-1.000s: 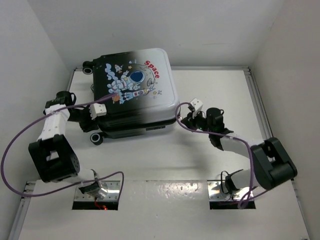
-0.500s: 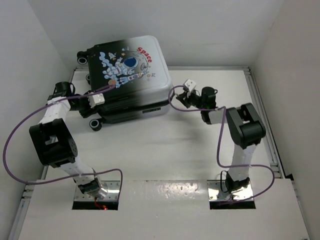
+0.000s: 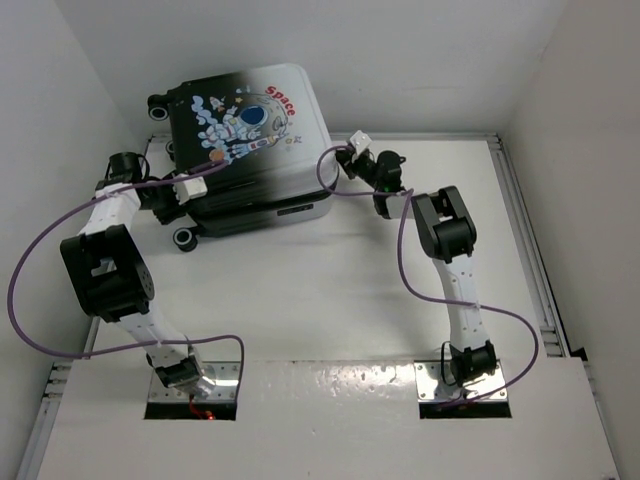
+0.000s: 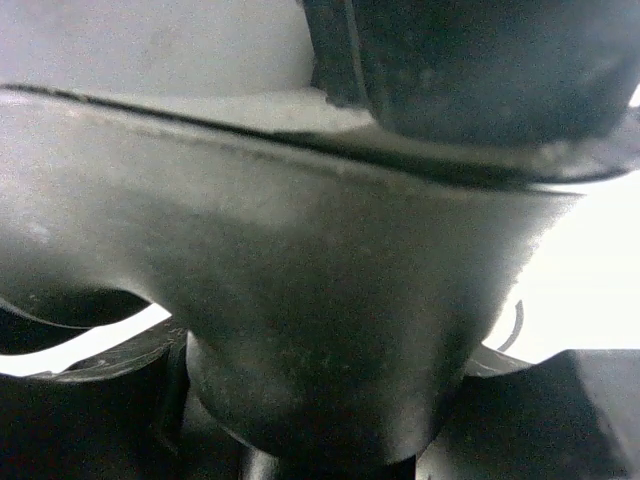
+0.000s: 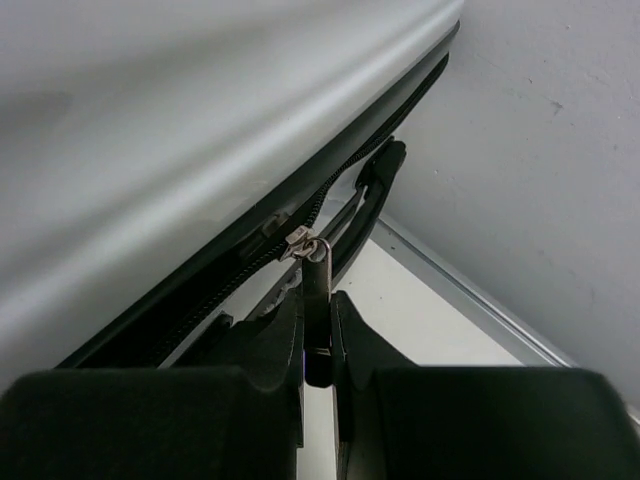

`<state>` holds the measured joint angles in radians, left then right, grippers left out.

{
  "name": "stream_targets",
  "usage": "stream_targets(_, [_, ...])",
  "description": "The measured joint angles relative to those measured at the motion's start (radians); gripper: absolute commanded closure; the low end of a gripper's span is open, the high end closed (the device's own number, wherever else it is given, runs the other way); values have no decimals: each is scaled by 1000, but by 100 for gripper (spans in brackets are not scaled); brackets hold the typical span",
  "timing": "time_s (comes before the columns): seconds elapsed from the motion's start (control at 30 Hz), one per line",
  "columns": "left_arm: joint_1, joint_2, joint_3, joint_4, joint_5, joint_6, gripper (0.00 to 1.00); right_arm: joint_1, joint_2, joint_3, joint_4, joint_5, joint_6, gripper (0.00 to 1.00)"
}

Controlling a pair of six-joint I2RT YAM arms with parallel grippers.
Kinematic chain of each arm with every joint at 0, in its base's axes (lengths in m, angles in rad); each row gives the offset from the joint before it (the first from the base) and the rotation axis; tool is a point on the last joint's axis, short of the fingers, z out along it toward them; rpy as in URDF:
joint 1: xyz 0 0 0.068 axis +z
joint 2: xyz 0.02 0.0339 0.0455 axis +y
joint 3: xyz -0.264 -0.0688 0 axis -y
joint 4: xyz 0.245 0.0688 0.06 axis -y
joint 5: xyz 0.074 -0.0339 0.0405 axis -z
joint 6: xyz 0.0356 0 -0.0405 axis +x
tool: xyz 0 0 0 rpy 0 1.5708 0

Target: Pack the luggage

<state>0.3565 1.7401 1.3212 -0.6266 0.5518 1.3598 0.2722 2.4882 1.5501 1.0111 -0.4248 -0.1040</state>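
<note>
Luggage: the luggage (image 3: 245,140) lies printed shell up at the far-left corner of the counter (image 3: 330,300), lid down on the body. Its far side is close to the back wall (image 3: 400,60); I cannot tell whether they touch.
Right fingers: the right fingers (image 5: 270,350) are pressed together on the zipper pull (image 5: 316,300). The pull hangs from the slider (image 5: 303,238) on the seam at the case's right side.
Left fingers: the left fingers (image 3: 165,206) sit at the case's left side, just beside a wheel (image 3: 184,238). A dark blurred shape fills the left wrist view, so I cannot tell whether they are apart or clamped on anything.
Step in hand: most likely running the slider along the seam to zip the case; how much of the seam is zipped I cannot tell.
Risk, pull slips: the tab is thin and pinched near its end, so a tug off the line of the seam could draw it out from between the fingers.
Risk, slider binds: where the seam bends round a corner, a straight pull may jam the slider or catch the lining.
Risk, case moves: the shell lies on a smooth counter, so if the left side is not braced, the pull may turn or drag the whole case rather than move the slider.
Risk, reach: the right arm reaches far across the counter, and the wall leaves little room to follow the corner.
</note>
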Motion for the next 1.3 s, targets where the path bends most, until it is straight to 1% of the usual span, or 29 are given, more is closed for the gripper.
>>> stream_targets(0.1, [-2, -4, -2, 4, -5, -2, 100, 12, 10, -3, 35, 27, 27, 100])
stream_targets(0.17, [-2, -19, -24, 34, -7, 3, 100, 20, 6, -32, 78, 51, 46, 100])
stream_targets(0.37, [-2, -101, -160, 219, -21, 59, 100, 85, -112, -299, 219, 106, 82, 100])
stream_targets(0.43, [10, -121, -185, 246, -27, 77, 100, 101, -151, -369, 237, 118, 87, 100])
stream_targets(0.53, [57, -139, -202, 240, -15, 117, 99, 140, -200, -450, 253, 130, 90, 100])
stream_targets(0.57, [76, -143, -204, 237, -5, 134, 92, 155, -210, -467, 254, 131, 90, 100])
stream_targets(0.6, [96, -148, -206, 231, 9, 152, 84, 173, -219, -481, 258, 134, 90, 100])
stream_targets(0.63, [118, -154, -209, 222, 23, 171, 60, 187, -224, -491, 261, 138, 90, 100])
stream_targets(0.67, [141, -161, -211, 209, 37, 182, 48, 202, -227, -498, 266, 140, 90, 100])
stream_targets(0.7, [163, -167, -212, 197, 47, 189, 33, 216, -228, -502, 268, 140, 92, 100])
stream_targets(0.73, [182, -175, -212, 189, 56, 185, 1, 232, -230, -504, 269, 141, 95, 100])
stream_targets(0.77, [206, -190, -212, 192, 61, 165, 0, 248, -234, -508, 268, 140, 100, 100])
stream_targets(0.83, [262, -243, -210, 190, 115, 84, 0, 281, -245, -521, 264, 129, 114, 100])
stream_targets(0.93, [306, -355, -210, 167, 132, -31, 0, 344, -256, -533, 258, 100, 135, 100])
stream_targets(0.97, [320, -393, -209, 159, 151, -93, 0, 362, -258, -534, 254, 87, 143, 100])
stream_targets(1.07, [307, -510, -183, 173, 270, -298, 0, 422, -262, -536, 248, 39, 166, 100])
stream_targets(1.2, [278, -628, -115, 259, 365, -560, 0, 487, -274, -546, 235, -12, 190, 100])
stream_targets(1.27, [258, -653, -87, 295, 385, -667, 6, 510, -277, -549, 231, -24, 196, 100])
stream_targets(1.3, [242, -658, -79, 309, 396, -719, 14, 518, -278, -549, 230, -27, 200, 100])
